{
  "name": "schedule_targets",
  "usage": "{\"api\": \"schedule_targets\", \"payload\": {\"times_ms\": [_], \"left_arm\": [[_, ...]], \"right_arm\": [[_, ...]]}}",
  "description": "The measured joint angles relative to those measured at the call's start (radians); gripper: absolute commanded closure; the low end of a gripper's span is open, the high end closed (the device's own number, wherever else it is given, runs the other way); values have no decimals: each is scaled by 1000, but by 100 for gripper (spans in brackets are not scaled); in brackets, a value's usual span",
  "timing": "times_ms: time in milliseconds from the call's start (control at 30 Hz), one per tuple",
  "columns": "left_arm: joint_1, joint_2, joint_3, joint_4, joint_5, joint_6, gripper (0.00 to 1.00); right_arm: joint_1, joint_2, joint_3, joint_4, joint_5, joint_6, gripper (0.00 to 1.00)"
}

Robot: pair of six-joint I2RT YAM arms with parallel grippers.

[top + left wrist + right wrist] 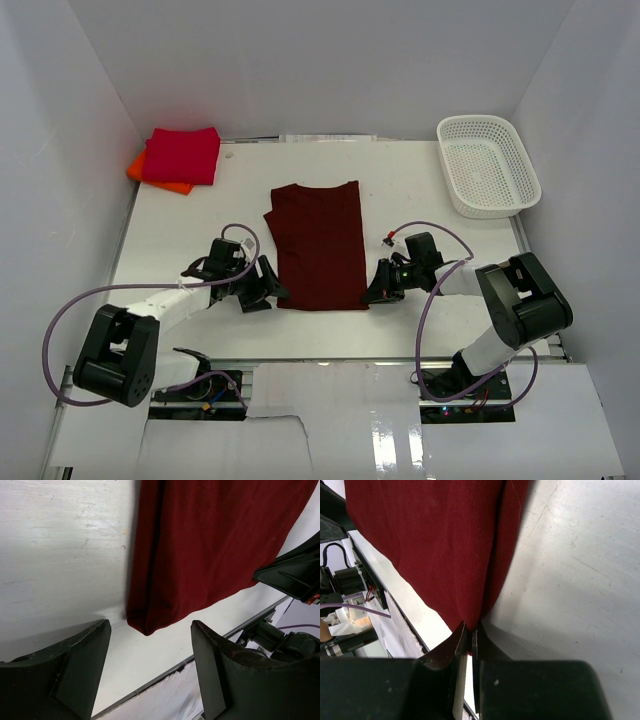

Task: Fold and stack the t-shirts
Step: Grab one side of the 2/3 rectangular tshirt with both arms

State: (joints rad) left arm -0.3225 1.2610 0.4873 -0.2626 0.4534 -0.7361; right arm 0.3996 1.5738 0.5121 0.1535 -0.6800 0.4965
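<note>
A: Maroon shirt [318, 245]?
B: Folded, mid-desk [180, 230], toward near edge. Red shirt [182, 154] on orange shirt [137, 167], far-left corner.
A: Grippers?
B: My left gripper [150, 626] spread beside its near-left corner; right gripper [468, 630] pinching near-right corner.

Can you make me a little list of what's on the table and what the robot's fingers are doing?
Middle of table: maroon t-shirt, folded into a long strip, lying flat
Far left corner: folded red t-shirt on top of an orange t-shirt
Far right corner: white mesh basket
Left fingers: open, at the maroon t-shirt's near left corner
Right fingers: shut on its near right corner
</note>
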Motion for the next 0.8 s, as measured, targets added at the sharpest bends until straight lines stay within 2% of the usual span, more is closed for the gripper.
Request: {"api": "schedule_targets", "payload": {"times_ms": [233, 367, 500, 600, 633, 700, 733, 800], "left_arm": [[-21, 35, 1, 43, -2, -13, 33], [-36, 65, 1, 76, -2, -22, 45], [-44, 87, 0, 102, -5, -30, 47], [-53, 101, -2, 121, -12, -33, 60], [-54, 108, -3, 129, -11, -38, 72], [-58, 118, -10, 141, -23, -40, 81], [-59, 121, -14, 149, -20, -45, 90], [-61, 117, -19, 159, -16, -47, 96]], "right_arm": [[0, 0, 0, 0, 0, 2, 92], [0, 0, 0, 0, 0, 2, 92], [0, 0, 0, 0, 0, 2, 92], [0, 0, -1, 1, 0, 2, 92], [0, 0, -2, 2, 0, 3, 92], [0, -1, -3, 4, -1, 3, 92], [0, -2, -4, 3, -1, 3, 92], [0, -5, -5, 2, 0, 3, 92]]}}
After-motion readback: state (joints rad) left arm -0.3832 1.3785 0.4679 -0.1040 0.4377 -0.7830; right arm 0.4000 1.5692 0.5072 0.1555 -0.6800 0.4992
